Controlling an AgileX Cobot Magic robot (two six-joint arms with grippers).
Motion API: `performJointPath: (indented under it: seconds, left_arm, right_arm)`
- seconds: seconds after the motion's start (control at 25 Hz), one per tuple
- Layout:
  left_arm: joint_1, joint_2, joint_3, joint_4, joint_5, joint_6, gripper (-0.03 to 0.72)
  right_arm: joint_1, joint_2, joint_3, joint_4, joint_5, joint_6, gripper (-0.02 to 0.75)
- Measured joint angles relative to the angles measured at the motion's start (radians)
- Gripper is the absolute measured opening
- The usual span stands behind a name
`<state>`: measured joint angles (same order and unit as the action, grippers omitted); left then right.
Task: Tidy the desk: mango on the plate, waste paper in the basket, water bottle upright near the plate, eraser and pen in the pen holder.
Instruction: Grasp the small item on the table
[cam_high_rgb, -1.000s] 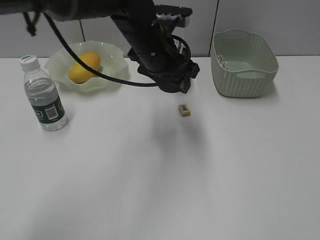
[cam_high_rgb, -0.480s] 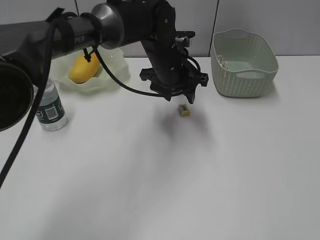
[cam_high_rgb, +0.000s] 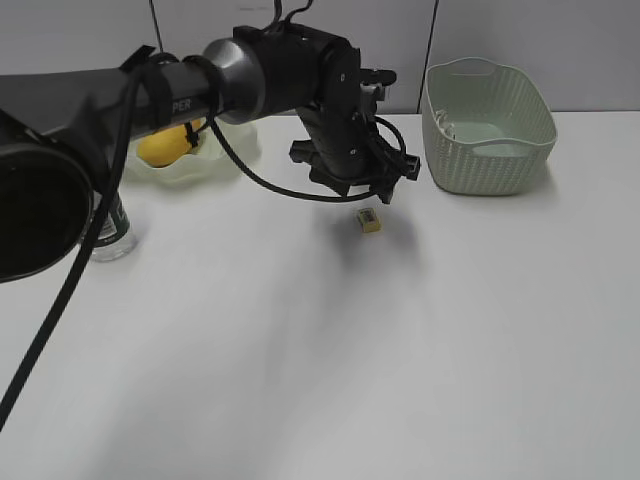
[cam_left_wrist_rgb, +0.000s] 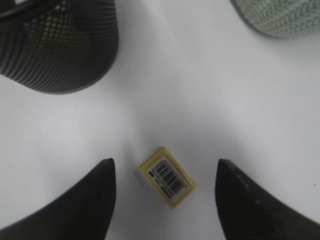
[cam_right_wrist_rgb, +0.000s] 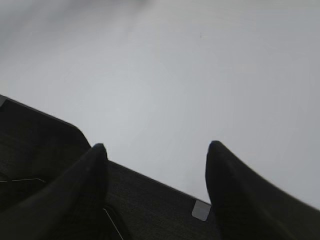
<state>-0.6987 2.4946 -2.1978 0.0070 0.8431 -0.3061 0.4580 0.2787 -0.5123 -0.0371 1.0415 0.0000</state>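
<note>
Hovering over the desk (cam_high_rgb: 300, 350), the left gripper (cam_left_wrist_rgb: 165, 187) had its fingers (cam_left_wrist_rgb: 90, 200) spread apart, with the eraser (cam_left_wrist_rgb: 167, 176) lying flat between them, touching neither. Beyond the fingertips stood the pen holder (cam_left_wrist_rgb: 57, 45) to the left and the basket (cam_high_rgb: 487, 128) to the right; the mango (cam_high_rgb: 165, 143) sat on the plate (cam_high_rgb: 235, 135) behind the arm. The right gripper (cam_right_wrist_rgb: 152, 165) was open too, holding nothing.

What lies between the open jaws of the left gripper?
The eraser lies on the desk between them, touching neither; the left wrist view shows it.
</note>
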Motion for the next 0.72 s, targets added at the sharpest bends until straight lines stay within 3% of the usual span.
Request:
performJointPath:
  seconds: [0.72]
  left_arm:
    - [-0.031, 0.072, 0.0, 0.086, -0.047, -0.09, 0.447]
  right_arm:
    - [0.0, 0.0, 0.0, 0.0, -0.001, 0.0, 0.489]
